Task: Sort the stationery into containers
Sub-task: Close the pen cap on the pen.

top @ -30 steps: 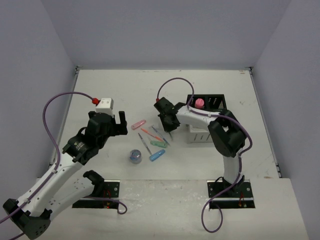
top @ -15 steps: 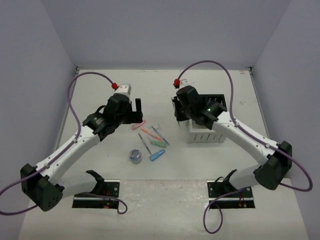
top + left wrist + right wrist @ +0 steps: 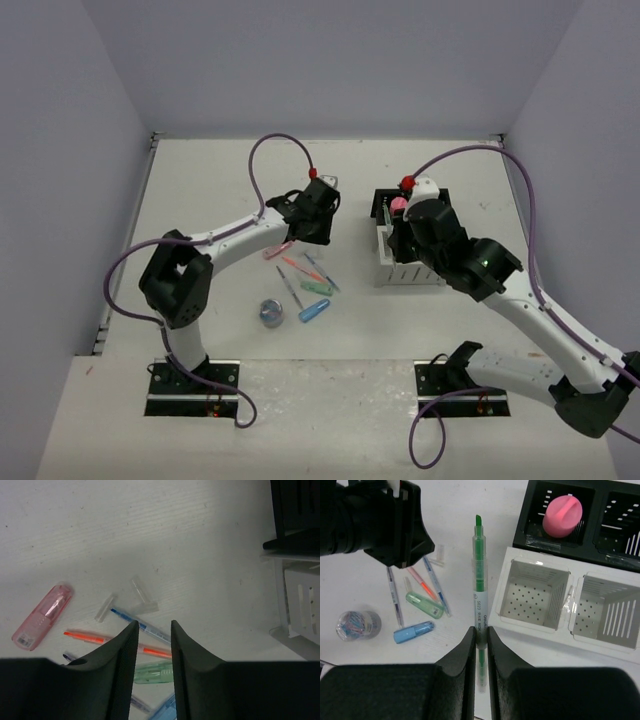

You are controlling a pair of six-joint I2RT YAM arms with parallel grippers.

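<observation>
Top external view first: the white surface (image 3: 200, 180) fills the middle and lower part of the frame. The left arm (image 3: 225, 240) reaches from lower left to the centre, and the right arm (image 3: 520, 295) sweeps in from lower right. It hangs over the containers right of centre and hides most of them.

Over to the right wrist view. The black container (image 3: 596, 520) sits upper right, cut off by the frame edge, with a pink round piece (image 3: 562, 515) in its left-hand compartment. Just below it is the white container (image 3: 540, 632), whose right end is also clipped. The right end effector (image 3: 479, 632) is clamped on a green pen (image 3: 479, 575) that points up the frame, just left of the white container. The pen's lower end shows between the fingers.

Left wrist view now: the left end effector (image 3: 152, 630) has its fingers a narrow gap apart with nothing pinched between them, low over the loose stationery. Whether the tips touch anything, I cannot tell. In the right wrist view its black bulk blocks the upper left corner.

Lower left in that view sits a round clear tub (image 3: 357, 625) with coloured bits inside, too small to name. Beside it lie a blue capsule (image 3: 413, 632) and a mint capsule (image 3: 424, 605). The left wrist camera has a pink capsule (image 3: 42, 616) at the left. An orange pen (image 3: 85, 637) and a blue pen (image 3: 142, 626) run under the fingers, partly covered. Two clear caps (image 3: 142, 592) lie just above them.
</observation>
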